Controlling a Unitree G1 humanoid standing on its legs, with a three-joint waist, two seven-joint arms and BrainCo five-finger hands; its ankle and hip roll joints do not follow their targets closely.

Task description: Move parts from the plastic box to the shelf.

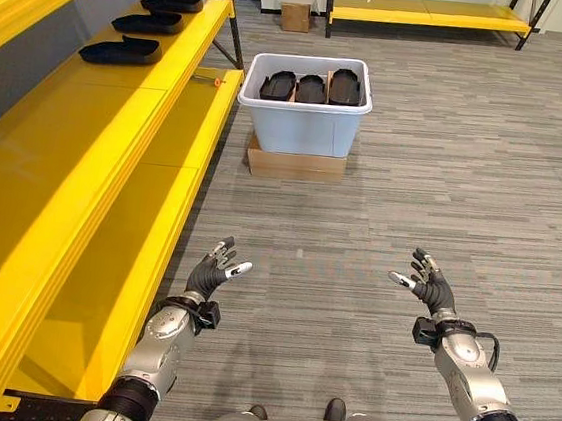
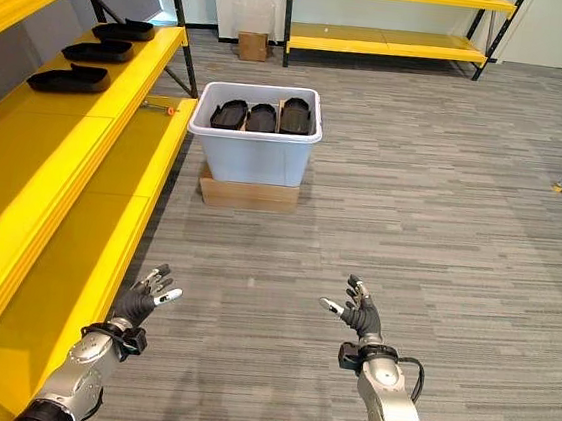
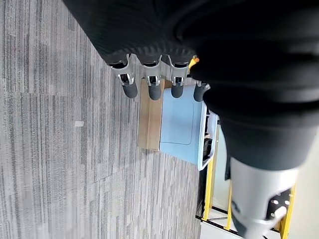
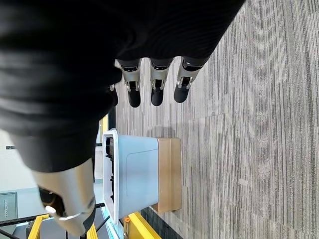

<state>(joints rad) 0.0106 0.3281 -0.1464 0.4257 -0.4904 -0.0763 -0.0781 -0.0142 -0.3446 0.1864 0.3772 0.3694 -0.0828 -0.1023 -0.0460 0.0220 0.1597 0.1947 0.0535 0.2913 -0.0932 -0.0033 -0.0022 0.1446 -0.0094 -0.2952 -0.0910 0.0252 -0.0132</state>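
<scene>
Both hands are up and empty here. The left hand (image 1: pixel 216 269) floats over the carpet beside the yellow shelf (image 1: pixel 96 151), fingers loosely spread, nothing in it. The right hand (image 1: pixel 429 283) mirrors it on the other side, fingers relaxed and apart, holding nothing either.

Straight ahead and well apart from both hands sits the plastic box (image 1: pixel 301 124), pale, perched on a flat cardboard base (image 1: pixel 296 165). Inside it, 3 black parts (image 1: pixel 312 87) stand side by side on edge. Over on the shelf's middle level, 3 more black parts (image 1: pixel 122 50) lie in a row toward the far end, with plenty of bare yellow surface nearer the robot.

So the step in hand looks like the approach to the box for another pick. To do it well, I'd say close the gap squarely, so the box ends up centred between the 2 arms, just within reach. The parts are packed close, so the end one seems easiest: fingers need room to slip down beside it. A lift straight up should clear the rim without tipping the box on its base.
</scene>
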